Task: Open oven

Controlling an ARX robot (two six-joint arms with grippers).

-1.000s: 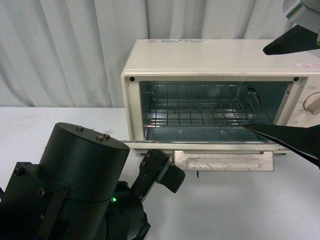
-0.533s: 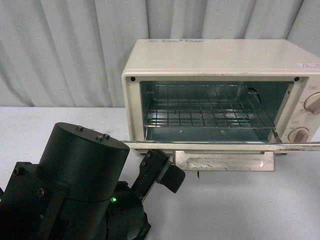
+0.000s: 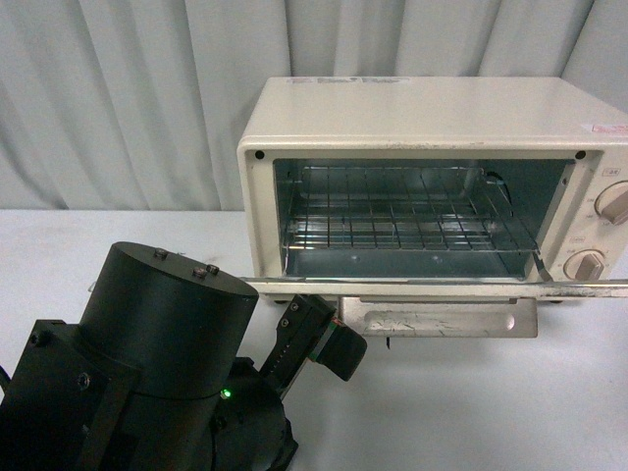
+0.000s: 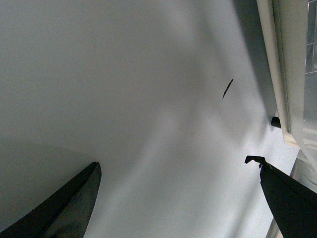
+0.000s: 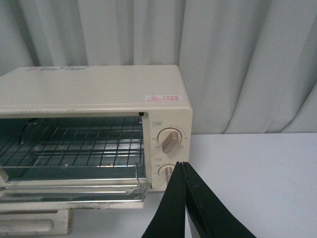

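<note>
Small cream boxy metal toaster oven (image 3: 432, 113) sits at the back right of the flat white table (image 3: 491, 412), in front of a pleated grey curtain (image 3: 128, 98). Its right edge is cut off in the front view. The glass-windowed door (image 3: 442, 287) is folded down flat, seen edge-on, so the pane is hard to read. The scuffed beige bar handle (image 3: 442, 319) pokes out below it. Shiny wire rack (image 3: 412, 211) inside, cavity walls reflective. Two beige round knobs (image 5: 170, 140); the lower one is half hidden behind the right gripper (image 5: 184, 167), whose black tapered fingers are pressed together on nothing. Red-and-white sticker (image 5: 164, 98) on top, text too small to read. The bulky black cylindrical left arm (image 3: 157, 334) blocks the near-left table. Left gripper (image 4: 174, 162) is spread wide over bare table (only the finger ends show). Thin dark sliver (image 4: 228, 88) on the table, can't tell what it is.
</note>
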